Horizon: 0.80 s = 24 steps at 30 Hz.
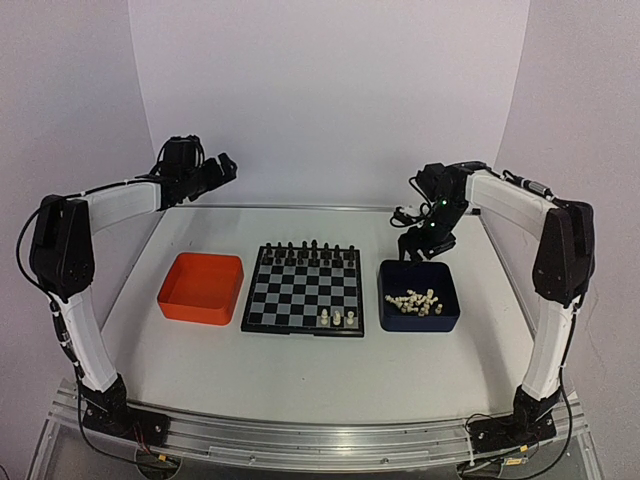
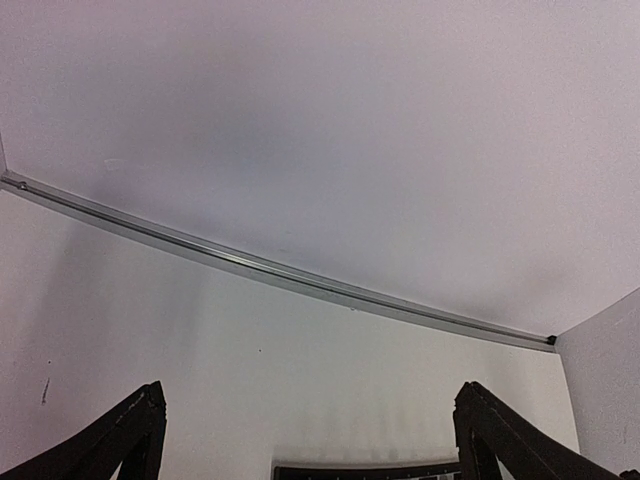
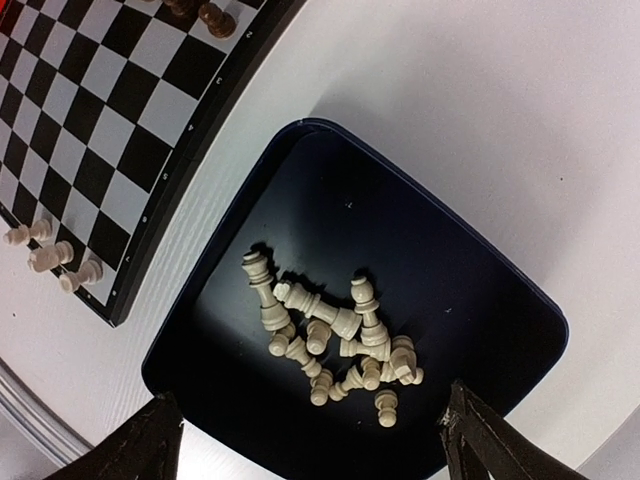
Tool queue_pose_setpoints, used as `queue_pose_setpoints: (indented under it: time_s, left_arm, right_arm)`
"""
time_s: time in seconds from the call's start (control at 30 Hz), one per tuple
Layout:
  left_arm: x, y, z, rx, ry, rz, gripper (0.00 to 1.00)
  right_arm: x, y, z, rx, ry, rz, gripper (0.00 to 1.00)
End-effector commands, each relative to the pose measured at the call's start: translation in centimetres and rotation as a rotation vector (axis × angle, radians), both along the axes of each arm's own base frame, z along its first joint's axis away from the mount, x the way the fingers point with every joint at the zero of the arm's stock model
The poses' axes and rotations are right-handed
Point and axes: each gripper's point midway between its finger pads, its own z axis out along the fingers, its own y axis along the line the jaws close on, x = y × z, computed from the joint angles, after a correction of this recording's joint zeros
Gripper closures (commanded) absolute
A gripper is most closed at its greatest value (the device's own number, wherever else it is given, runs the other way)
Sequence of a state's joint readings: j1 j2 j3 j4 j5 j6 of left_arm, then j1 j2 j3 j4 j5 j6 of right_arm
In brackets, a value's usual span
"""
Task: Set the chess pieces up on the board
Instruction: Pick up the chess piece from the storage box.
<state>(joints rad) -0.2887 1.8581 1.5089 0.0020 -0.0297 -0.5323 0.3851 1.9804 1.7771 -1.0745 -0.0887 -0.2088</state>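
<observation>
Right gripper hangs above the far side of the blue tray, toward the counter's right edge. Its jaws are spread wide with nothing between them, and its wrist camera looks straight down into the tray. Most of the pieces lie tumbled in a heap on that tray's floor, many on their sides and touching one another. The board sits mid-counter, just beside the tray, with a thin strip of counter between them. Three more pieces sit side by side on the board's near row, toward its right corner. Black pieces line the far rows. The orange tray sits on the board's other side, toward the left edge. Left gripper is up high by the far left corner, well apart from everything. Its fingers are wide, holding nothing, facing the far edge.
</observation>
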Motion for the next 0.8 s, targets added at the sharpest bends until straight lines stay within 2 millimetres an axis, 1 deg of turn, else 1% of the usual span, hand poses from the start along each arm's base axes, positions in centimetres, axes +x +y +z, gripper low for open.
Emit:
queue_pose_setpoints:
  time_s: [0.0,0.07,0.2,0.33,0.43,0.57,0.77]
  left_arm:
    - [0.5,-0.8,1.1,-0.019,-0.036,-0.013,0.00]
    - [0.4,-1.0,1.2,-0.018,-0.037,-0.023,0.00]
    - [0.3,-1.3,1.5,-0.018,-0.035,-0.034,0.00]
    - [0.0,-1.3,1.8,-0.020,-0.036,-0.031,0.00]
    - [-0.1,-1.3,1.7,-0.019,-0.034,-0.031,0.00]
    - [0.3,-1.4,1.4,-0.022,-0.031,-0.031,0.00]
    - [1.2,-1.9,1.0,-0.023,-0.028,-0.039,0.00]
  right_arm:
    - [-1.1,0.0,0.4,-0.014,-0.012,0.154,0.15]
    - [-1.0,-0.1,0.3,-0.028,-0.020,0.194,0.15]
    - [-0.9,-0.6,-0.1,-0.065,-0.022,0.219,0.16]
    - [-1.6,-1.4,-0.4,-0.099,0.000,0.209,0.16]
    - [-2.3,-1.7,-0.4,-0.100,0.023,0.191,0.16]
    - [-2.9,-1.5,-0.2,-0.083,0.046,0.170,0.16]
    - [-2.3,-1.0,-0.3,-0.070,0.064,0.139,0.19]
